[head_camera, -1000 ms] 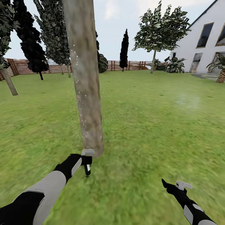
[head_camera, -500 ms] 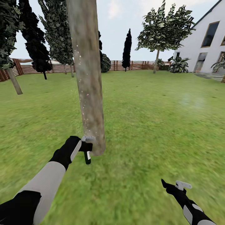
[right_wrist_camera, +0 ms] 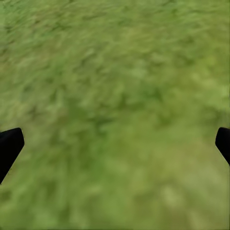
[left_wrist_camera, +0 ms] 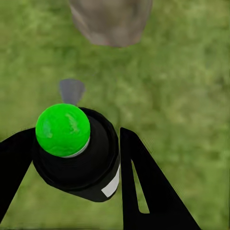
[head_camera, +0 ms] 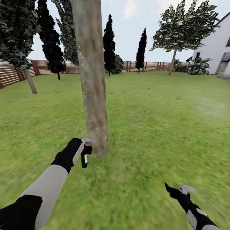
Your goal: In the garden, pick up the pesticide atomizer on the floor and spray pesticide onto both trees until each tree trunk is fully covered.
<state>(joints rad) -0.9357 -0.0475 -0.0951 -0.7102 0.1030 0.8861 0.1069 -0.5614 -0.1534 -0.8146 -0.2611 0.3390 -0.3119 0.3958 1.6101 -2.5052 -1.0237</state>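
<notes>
The left gripper (left_wrist_camera: 76,158) clamps the small black, green-capped pesticide atomizer (left_wrist_camera: 76,153) between its fingers, nozzle facing the mottled grey-brown tree trunk (head_camera: 92,80) just ahead, presumably for spraying; the right gripper (right_wrist_camera: 115,143) hangs spread, empty.

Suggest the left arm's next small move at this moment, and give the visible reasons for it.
Probably raise the left gripper, keeping the pesticide atomizer aimed at the tree trunk. It is gripped low, near the trunk's base, while pale specks dot only part of the bark above, so higher bark likely needs covering.
</notes>
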